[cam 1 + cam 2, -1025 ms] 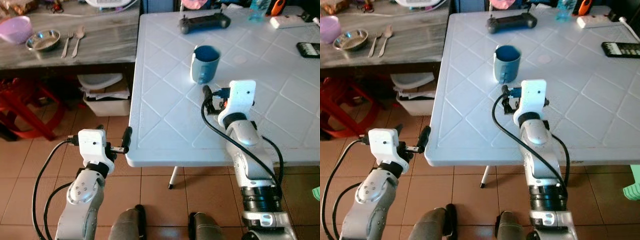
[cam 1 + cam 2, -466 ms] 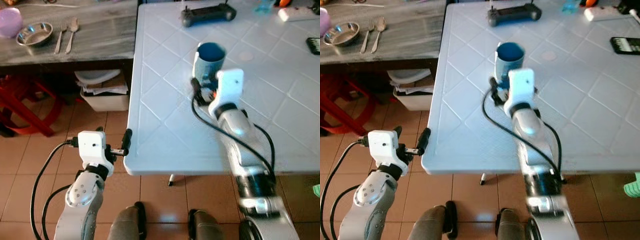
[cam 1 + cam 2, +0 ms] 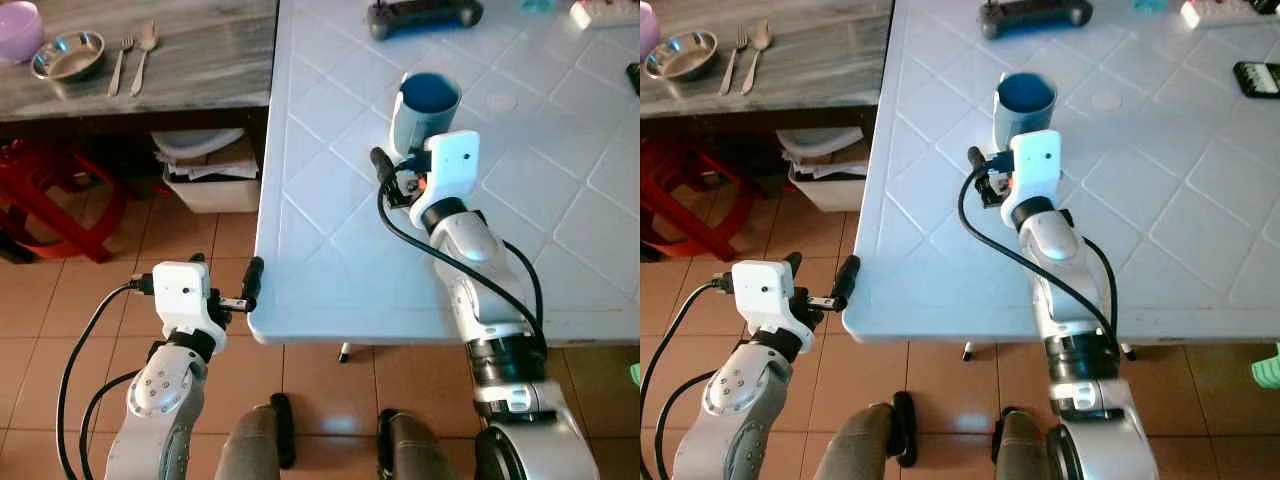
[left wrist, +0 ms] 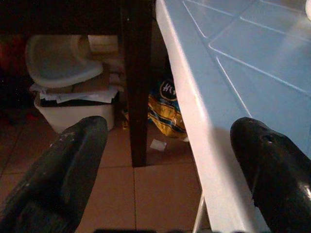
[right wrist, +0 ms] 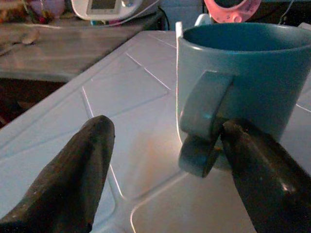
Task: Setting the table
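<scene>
Centre of the head view: round blue ceramic mug [image 3: 425,107] upright on the white diamond-patterned plastic table [image 3: 330,240]. Right gripper [image 5: 160,160] spread apart at its handle, one finger touching. Left gripper [image 4: 165,160] parted at the table's lower-left edge. Upper left: steel bowl [image 3: 67,55], fork [image 3: 120,62], spoon [image 3: 142,55] on the grey wooden counter [image 3: 190,60]. Top centre: black controller [image 3: 425,14].

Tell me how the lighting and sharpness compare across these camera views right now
Left eye and right eye views: evenly daylit and sharp, the blue mug and white table crisp. Left wrist view: dim, with deep shade under the table and the black fingers soft at close range. Right wrist view: dusky, the mug's handle clear, the near fingers blurred.
</scene>
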Robot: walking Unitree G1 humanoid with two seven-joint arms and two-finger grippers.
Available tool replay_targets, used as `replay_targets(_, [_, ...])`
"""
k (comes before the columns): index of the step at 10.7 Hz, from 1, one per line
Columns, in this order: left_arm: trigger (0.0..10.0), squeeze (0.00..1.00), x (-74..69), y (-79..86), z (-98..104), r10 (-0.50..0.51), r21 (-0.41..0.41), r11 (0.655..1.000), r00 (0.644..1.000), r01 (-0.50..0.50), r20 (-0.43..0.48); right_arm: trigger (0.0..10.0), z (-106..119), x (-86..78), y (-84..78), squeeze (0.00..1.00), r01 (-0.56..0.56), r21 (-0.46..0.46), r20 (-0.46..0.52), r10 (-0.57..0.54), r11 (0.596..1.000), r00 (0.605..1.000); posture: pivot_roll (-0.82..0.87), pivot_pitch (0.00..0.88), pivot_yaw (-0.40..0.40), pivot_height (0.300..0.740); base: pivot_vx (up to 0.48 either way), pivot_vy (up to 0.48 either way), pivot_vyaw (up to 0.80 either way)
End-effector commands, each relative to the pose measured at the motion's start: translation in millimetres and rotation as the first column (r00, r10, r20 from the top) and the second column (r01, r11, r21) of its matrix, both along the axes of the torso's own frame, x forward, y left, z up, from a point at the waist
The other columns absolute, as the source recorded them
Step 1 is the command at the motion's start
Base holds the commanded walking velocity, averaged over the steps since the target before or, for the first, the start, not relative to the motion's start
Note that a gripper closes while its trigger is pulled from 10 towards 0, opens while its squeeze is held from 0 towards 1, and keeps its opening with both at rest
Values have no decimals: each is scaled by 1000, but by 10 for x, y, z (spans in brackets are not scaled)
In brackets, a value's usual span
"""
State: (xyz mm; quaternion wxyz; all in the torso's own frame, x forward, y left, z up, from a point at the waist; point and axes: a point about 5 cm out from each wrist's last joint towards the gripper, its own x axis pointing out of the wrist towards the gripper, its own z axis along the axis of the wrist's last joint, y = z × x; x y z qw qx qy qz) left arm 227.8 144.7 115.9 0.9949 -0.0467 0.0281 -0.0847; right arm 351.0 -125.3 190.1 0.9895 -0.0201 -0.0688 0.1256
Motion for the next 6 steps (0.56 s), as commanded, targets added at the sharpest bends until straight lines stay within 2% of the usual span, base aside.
replay_targets(1, [10000,0,-33,31,-2,0,11,1000,1000,0,-10,0,50,27,-7,0,-18,26,20,17,1000,1000,75,274,99,740,0,0,0])
replay_targets(4, [10000,0,-42,17,19,-12,6,1000,1000,12,-9,0,136,107,0,0,-68,69,54,65,995,996,83,279,104,740,0,0,0])
replay_targets(6, [10000,0,-44,15,23,-18,3,1000,1000,18,-8,0,140,105,6,0,-94,99,56,89,991,994,86,279,105,740,0,0,0])
